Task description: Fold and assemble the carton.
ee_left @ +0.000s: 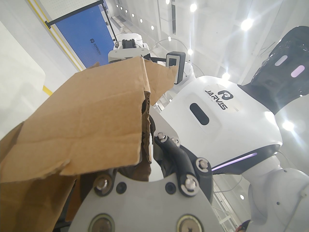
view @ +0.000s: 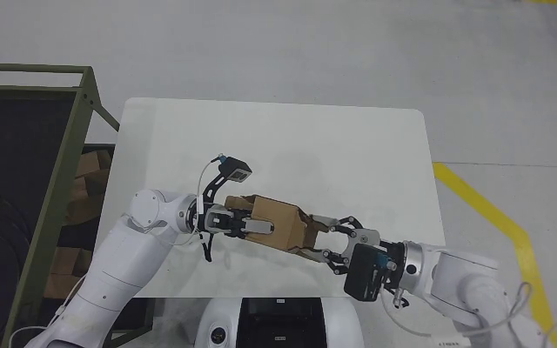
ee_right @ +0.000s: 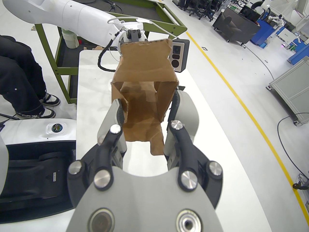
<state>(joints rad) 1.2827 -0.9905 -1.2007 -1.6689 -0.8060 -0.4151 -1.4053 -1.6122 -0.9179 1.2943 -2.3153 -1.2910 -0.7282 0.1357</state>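
Nearest the robot, the right claw [ee_right: 147, 112] stands fairly wide, with one finger [ee_right: 118, 114] beside each outer side wall of the carton's [ee_right: 144, 73] open end, still closing and not yet holding the carton. The carton is a brown cardboard sleeve lying lengthwise between the two arms, over the near part of the white surface [view: 287, 139]. Its open mouth faces the right wrist camera, and inner flaps are seen folded across the far end. One loose flap [ee_right: 157, 143] hangs down from the mouth, between the right claw's fingers. At the opposite end, the left claw [view: 248, 224] is closed narrow on the cardboard: in the left wrist view a torn-edged panel runs down between its fingers [ee_left: 173, 146]. In the top view the carton appears as a slightly slanted block, with the left claw at its left end and the right claw at its right end. Beyond the surface's left edge stands a green metal cart [view: 43, 68], and on its lower shelf lie further pieces of brown cardboard [view: 87, 187].
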